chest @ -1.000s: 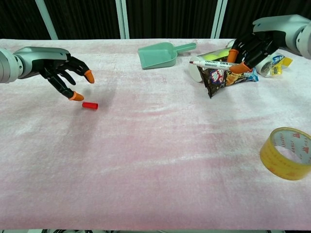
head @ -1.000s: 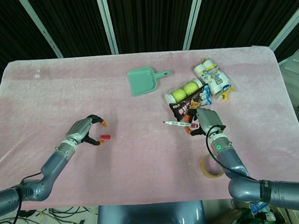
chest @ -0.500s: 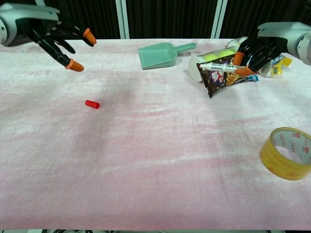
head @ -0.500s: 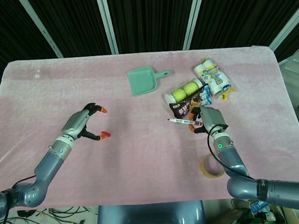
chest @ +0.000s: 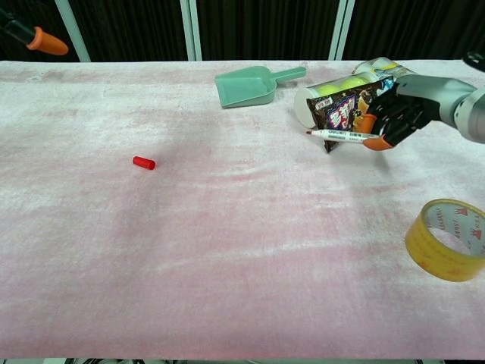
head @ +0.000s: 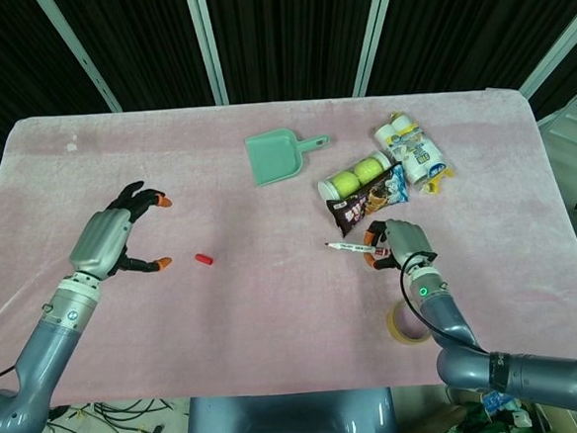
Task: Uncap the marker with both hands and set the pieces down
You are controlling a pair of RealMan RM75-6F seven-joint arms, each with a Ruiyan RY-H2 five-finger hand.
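Note:
The red cap (head: 204, 259) (chest: 143, 162) lies alone on the pink cloth, left of centre. My left hand (head: 112, 239) hovers left of it and well above the table, fingers spread, holding nothing; the chest view catches only one orange fingertip (chest: 45, 42) at the top left corner. My right hand (head: 395, 243) (chest: 398, 117) grips the uncapped white marker (head: 350, 247) (chest: 342, 136) by its rear end. The marker points left, nearly level, low over the cloth in front of the snack packet.
Behind the right hand lie a dark snack packet (chest: 341, 111), a tube of tennis balls (head: 355, 177) and a white wrapped pack (head: 413, 150). A green dustpan (head: 274, 156) sits at the back centre. A roll of yellow tape (chest: 448, 240) lies near the front right edge.
My left hand rose and drew back left, away from the cap, almost leaving the chest view. My right hand came toward the front and lower with the marker.

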